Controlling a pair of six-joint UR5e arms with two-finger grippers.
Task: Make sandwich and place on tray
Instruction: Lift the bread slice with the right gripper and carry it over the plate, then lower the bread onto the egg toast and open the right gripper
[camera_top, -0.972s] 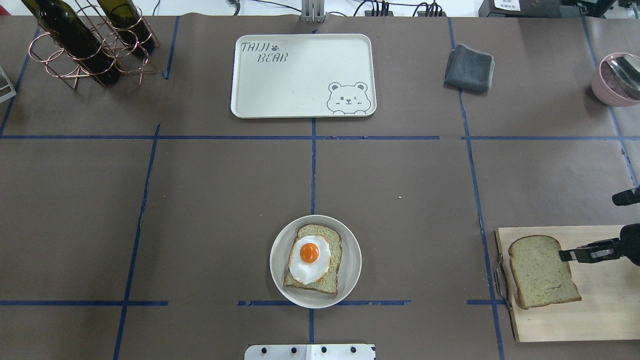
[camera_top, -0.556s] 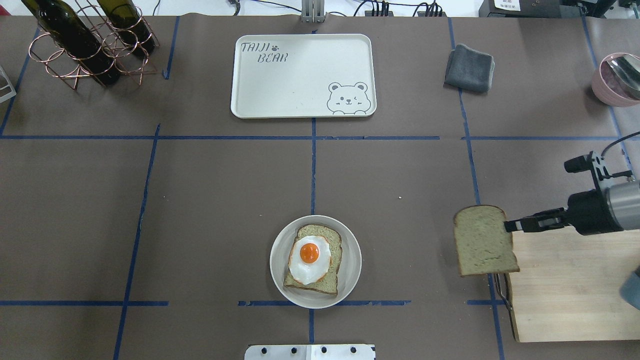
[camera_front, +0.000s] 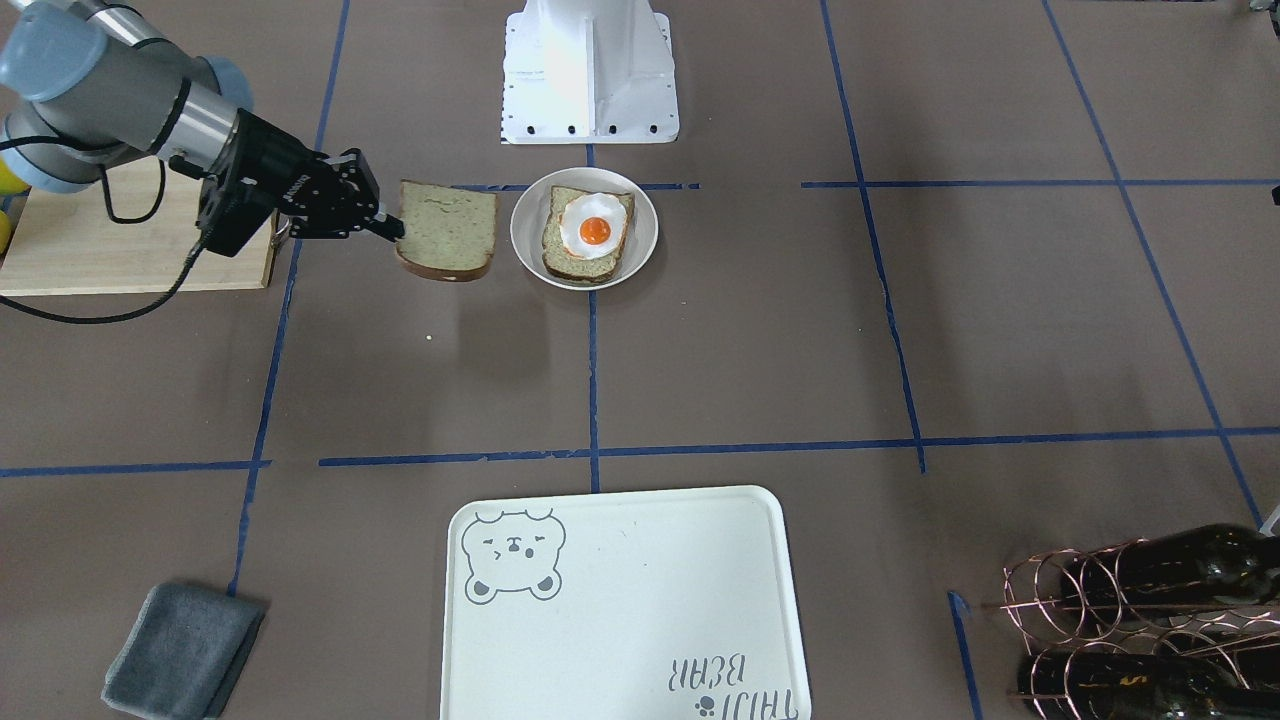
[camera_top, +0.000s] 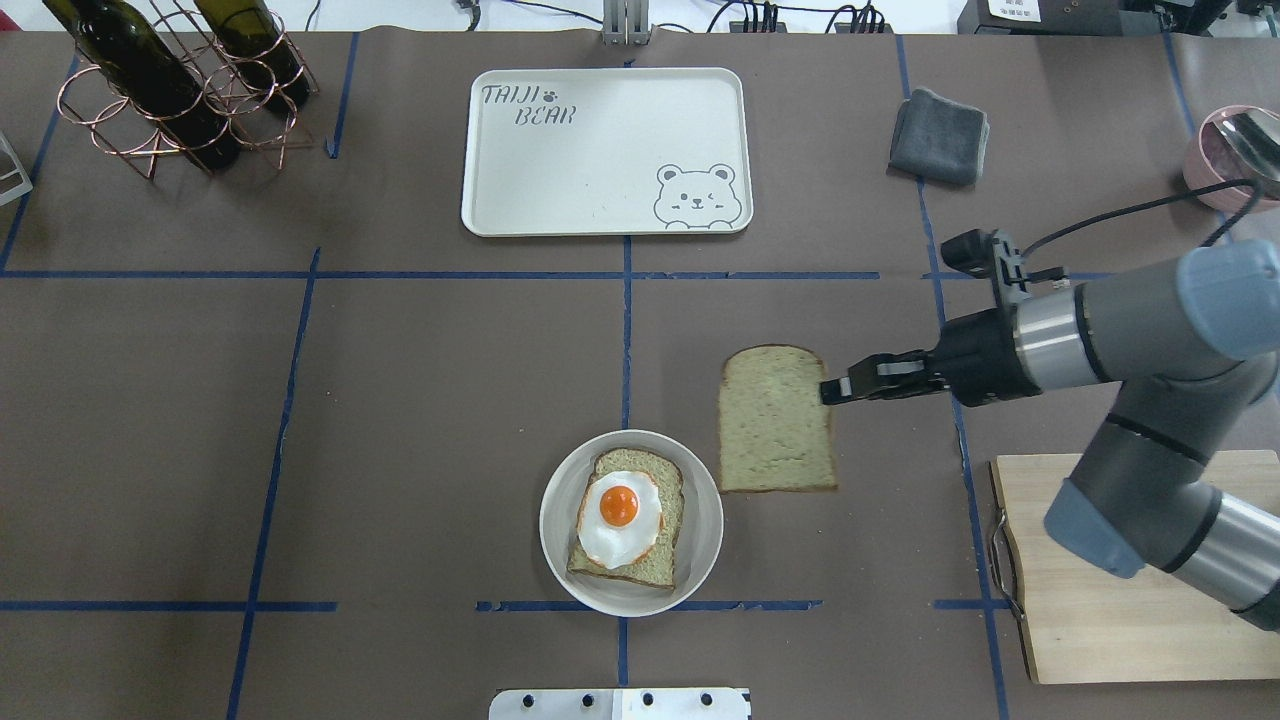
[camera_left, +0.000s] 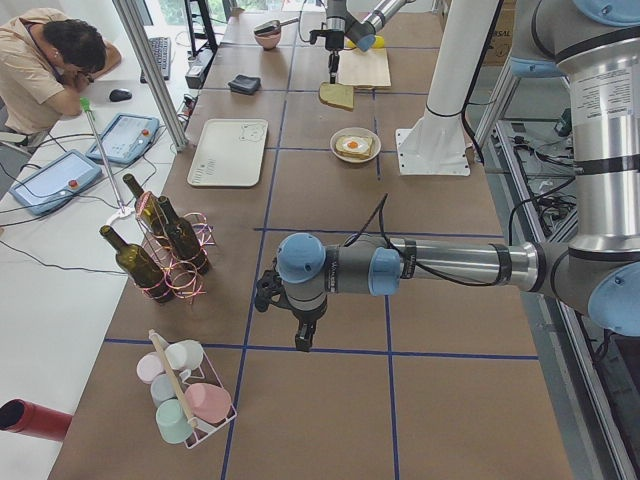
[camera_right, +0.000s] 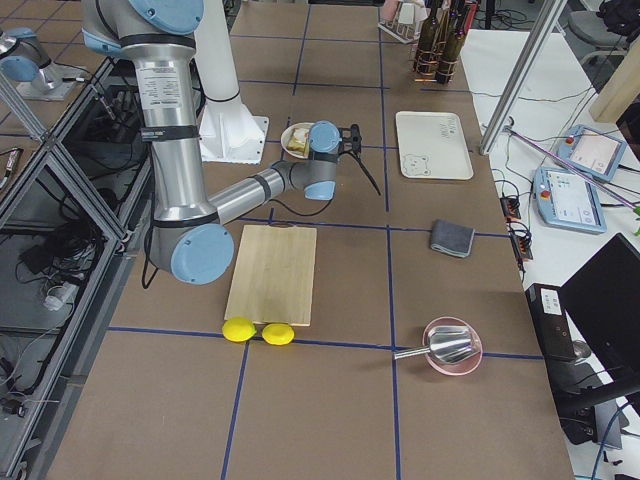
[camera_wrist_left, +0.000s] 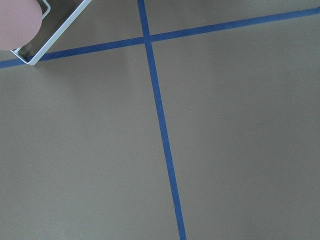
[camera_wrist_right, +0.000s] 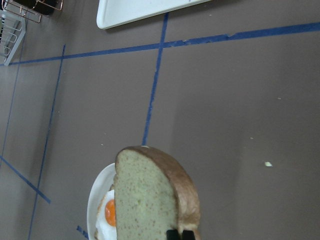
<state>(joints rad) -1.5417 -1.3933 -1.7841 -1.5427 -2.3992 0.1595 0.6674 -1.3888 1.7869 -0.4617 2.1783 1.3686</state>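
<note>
1. The right arm's fingers (camera_top: 850, 385) are clenched on one side edge of a square tan bread slice with a dark brown crust (camera_top: 775, 420), on the side nearest the arm.
2. That slice is carried roughly flat, raised above the brown worktop (camera_top: 400, 400). It is just beside the small round white plate (camera_top: 553, 490), on the robot's right of it and not over it; the front-facing view shows a narrow gap between them.
3. On the plate lies a second tan bread slice (camera_top: 662, 560), with a white fried egg with an orange yolk (camera_top: 620, 515) resting on top, uncovered.
4. The large white rectangular tray (camera_top: 600, 150), marked with a grey bear face and grey lettering, sits at the far side of the worktop, well apart from the plate and from the held slice.
5. A pale wooden cutting board (camera_top: 1100, 620) with a metal handle lies under the right arm, with two yellow lemons (camera_right: 255, 331) at its end.
6. A folded grey cloth (camera_top: 938, 135) lies near the tray, on the robot's right of it.
7. The left arm's fingers (camera_left: 300, 342) show only in the left end view, pointing down over the worktop near a copper wire rack (camera_left: 165, 255) of dark bottles. Whether they are clenched or released, I cannot tell.
</note>
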